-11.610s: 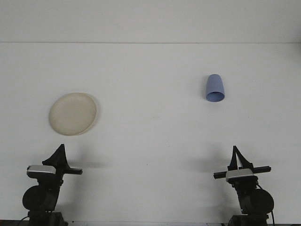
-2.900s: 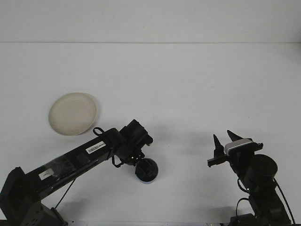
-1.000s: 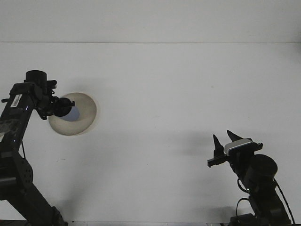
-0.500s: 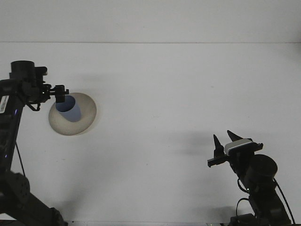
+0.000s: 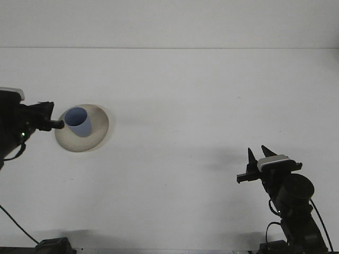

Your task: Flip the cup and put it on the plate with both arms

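Nearest the camera, the right gripper [image 5: 259, 155] is idling low over the white surface [image 5: 190, 106], jaws spread and holding nothing, much as it was a moment ago. Farther back on the left, the blue cup [image 5: 78, 121] is now standing mouth-up on the cream plate [image 5: 98, 129], freed. The left gripper [image 5: 51, 118] is pulling away leftward just beside it, jaws nearly shut, so the placement looks essentially done.
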Available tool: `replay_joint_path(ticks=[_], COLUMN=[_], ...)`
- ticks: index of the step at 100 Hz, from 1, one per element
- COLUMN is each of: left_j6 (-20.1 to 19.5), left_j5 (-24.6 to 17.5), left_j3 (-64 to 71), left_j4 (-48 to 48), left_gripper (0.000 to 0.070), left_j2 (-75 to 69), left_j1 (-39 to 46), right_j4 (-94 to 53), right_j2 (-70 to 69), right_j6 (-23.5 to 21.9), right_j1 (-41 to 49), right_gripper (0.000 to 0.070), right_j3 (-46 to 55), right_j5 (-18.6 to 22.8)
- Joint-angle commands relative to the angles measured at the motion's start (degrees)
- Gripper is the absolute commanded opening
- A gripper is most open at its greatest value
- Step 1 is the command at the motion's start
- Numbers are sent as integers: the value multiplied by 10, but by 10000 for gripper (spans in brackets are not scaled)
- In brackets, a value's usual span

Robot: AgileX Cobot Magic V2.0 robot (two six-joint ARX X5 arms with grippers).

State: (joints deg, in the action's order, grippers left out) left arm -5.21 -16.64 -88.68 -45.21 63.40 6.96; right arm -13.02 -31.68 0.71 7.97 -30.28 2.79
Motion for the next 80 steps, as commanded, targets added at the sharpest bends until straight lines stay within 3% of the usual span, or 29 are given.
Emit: replay_joint_path(ticks=[1, 4, 13, 28, 37, 50, 80], left_j6=[-6, -8, -10, -4, 10, 35, 35], left_j5=[-3, -2, 21, 25, 61, 81, 81], left_j3=[69, 104, 251, 468, 556, 597, 595], left_j4=[50, 76, 196, 405, 497, 518, 518], left_gripper=[14, 14, 14, 15, 13, 12, 13], left_j2=[-26, -44, -116, -220, -264, -292, -322], left_j1=[-14, -20, -37, -48, -48, -48, -48], right_j4=[16, 24, 44, 76, 90, 100, 100], right_j2=[7, 11, 28, 55, 66, 69, 69], right_j6=[-10, -12, -30, -55, -54, -36, -37], right_j1=[-7, -13, -29, -54, -59, -58, -57], right_gripper=[74, 0, 0, 0, 0, 0, 0], right_j3=[-2, 0, 6, 16, 16, 16, 16], right_j5=[-2, -3, -3, 2, 0, -2, 0])
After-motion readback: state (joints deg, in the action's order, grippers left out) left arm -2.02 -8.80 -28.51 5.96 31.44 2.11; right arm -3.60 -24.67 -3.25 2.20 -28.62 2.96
